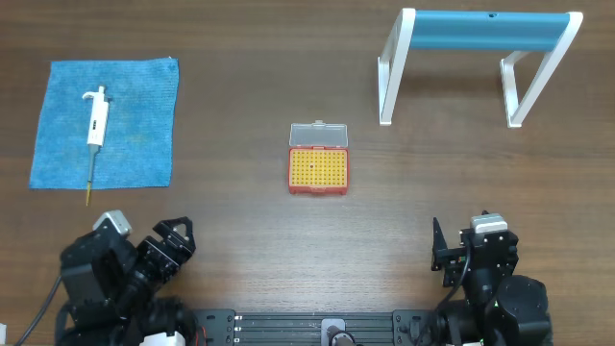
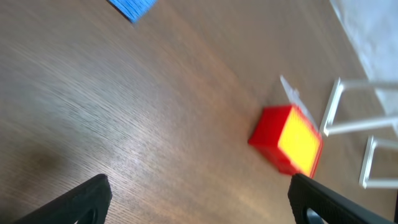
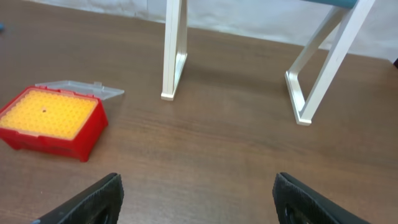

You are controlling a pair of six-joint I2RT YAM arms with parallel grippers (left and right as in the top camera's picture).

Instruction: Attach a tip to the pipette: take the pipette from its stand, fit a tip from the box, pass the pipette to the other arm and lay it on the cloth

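Observation:
A white pipette [image 1: 96,117] with a yellow tip lies on the blue cloth [image 1: 135,144] at the far left of the table. The red tip box [image 1: 318,170] with yellow tips sits open mid-table, also seen as the tip box [image 2: 286,139] and tip box [image 3: 51,122]. The white and blue stand [image 1: 480,60] is at the back right. My left gripper [image 1: 173,245] is near the front left edge, open and holding nothing. My right gripper [image 1: 444,255] is near the front right, open too. Open left gripper [image 2: 199,202] and right gripper [image 3: 196,202] frame bare wood.
The stand's white legs [image 3: 174,53] rise beyond the right gripper. A corner of the cloth [image 2: 132,7] lies just beyond the left gripper. Brown wooden tabletop [image 1: 240,86] stretches between the objects.

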